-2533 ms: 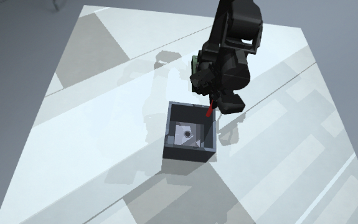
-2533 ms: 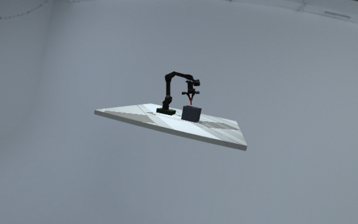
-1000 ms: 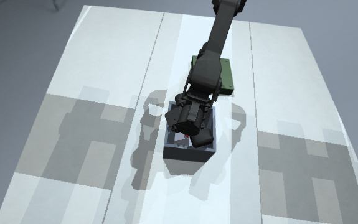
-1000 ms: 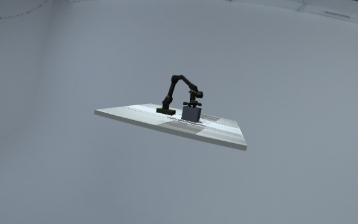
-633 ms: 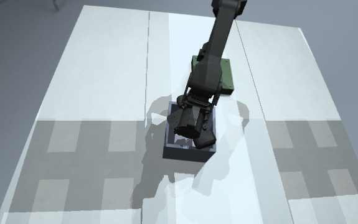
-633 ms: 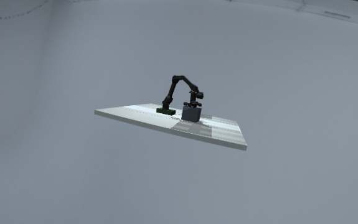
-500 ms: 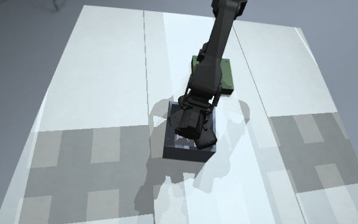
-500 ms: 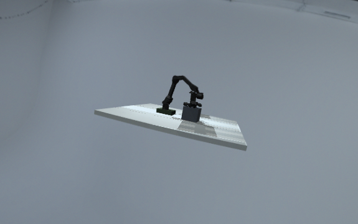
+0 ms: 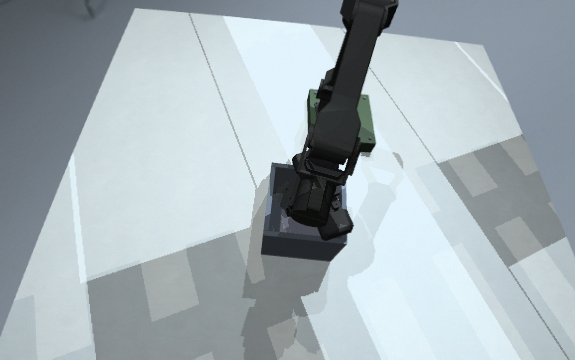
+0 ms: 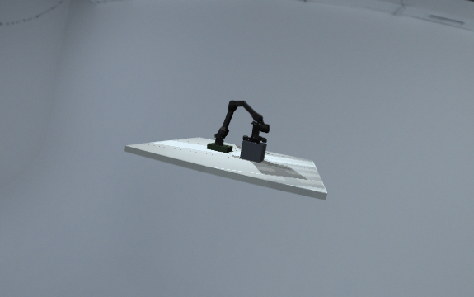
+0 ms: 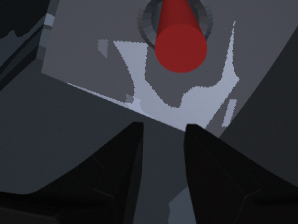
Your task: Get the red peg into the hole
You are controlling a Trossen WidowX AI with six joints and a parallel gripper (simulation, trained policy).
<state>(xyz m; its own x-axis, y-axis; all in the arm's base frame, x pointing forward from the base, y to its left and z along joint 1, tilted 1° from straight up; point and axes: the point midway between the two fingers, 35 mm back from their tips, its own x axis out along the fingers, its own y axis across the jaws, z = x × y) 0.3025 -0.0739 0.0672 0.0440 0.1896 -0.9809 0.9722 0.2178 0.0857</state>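
Note:
The red peg [image 11: 181, 48] stands in the round hole of the grey plate [image 11: 80, 75], its free end toward the wrist camera. Part of it sticks out; how deep it sits cannot be told. My gripper [image 11: 164, 133] [image 10: 255, 139] has its fingers a little apart with nothing between them, so it is open and empty. In the wrist view the peg lies beyond the fingertips, a little to the right of the gap's middle. The dark blue-grey box [image 9: 297, 247] [image 10: 253, 151] is under the hand, whose fingers reach down into it. The arm hides the peg in the top view; the box wall hides it in the exterior view.
The box walls stand close around the fingers. The arm's green base block [image 9: 366, 120] [image 10: 220, 148] is behind the box on the pale table [image 9: 167, 125] [image 10: 179, 158]. The arm arches from it over the box. Shadows and bright patches cross the table top.

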